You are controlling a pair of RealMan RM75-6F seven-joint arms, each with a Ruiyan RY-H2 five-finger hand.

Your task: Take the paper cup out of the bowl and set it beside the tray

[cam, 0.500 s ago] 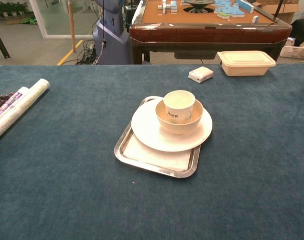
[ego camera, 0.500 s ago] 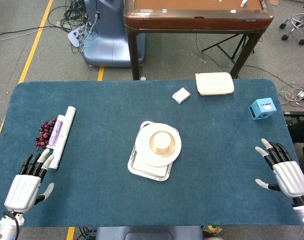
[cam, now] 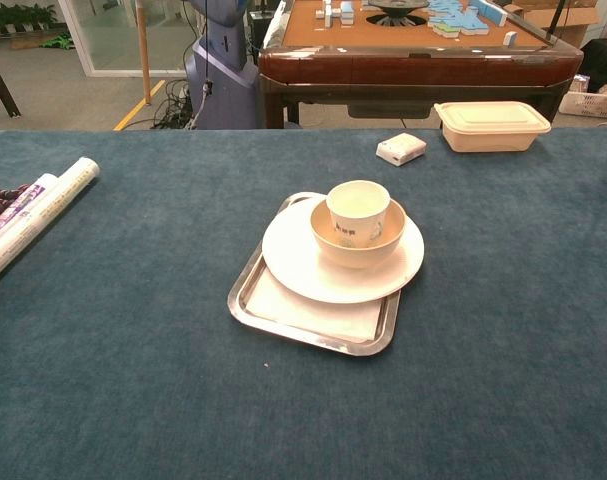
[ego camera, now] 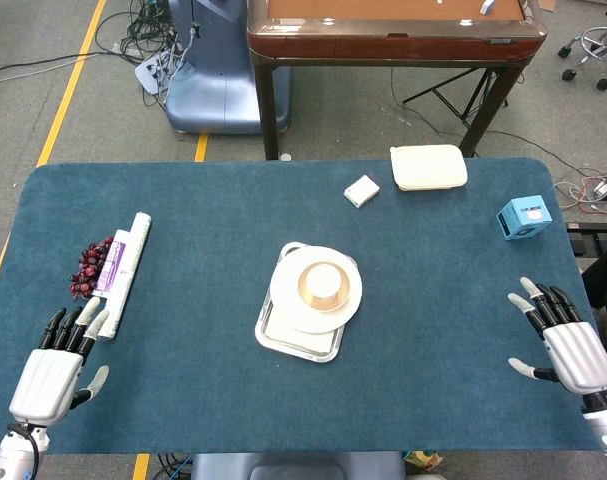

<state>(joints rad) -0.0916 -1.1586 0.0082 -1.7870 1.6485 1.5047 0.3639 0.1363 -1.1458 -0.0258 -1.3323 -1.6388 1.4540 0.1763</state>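
Note:
A white paper cup (cam: 358, 211) (ego camera: 324, 282) stands upright inside a tan bowl (cam: 383, 244) (ego camera: 305, 287). The bowl sits on a white plate (cam: 301, 256) (ego camera: 288, 303), and the plate lies on a steel tray (cam: 255, 300) (ego camera: 274, 339) at the table's middle. My left hand (ego camera: 55, 370) hovers near the front left corner, fingers spread, holding nothing. My right hand (ego camera: 566, 343) is at the front right edge, fingers apart and empty. Both hands are far from the cup and appear only in the head view.
A rolled paper tube (ego camera: 122, 272) (cam: 38, 217) and dark grapes (ego camera: 88, 270) lie at the left. A small white box (ego camera: 362, 190) (cam: 401, 149) and a lidded cream container (ego camera: 428, 166) (cam: 491, 125) sit at the back. A blue box (ego camera: 524, 216) is at the right edge.
Nothing has moved.

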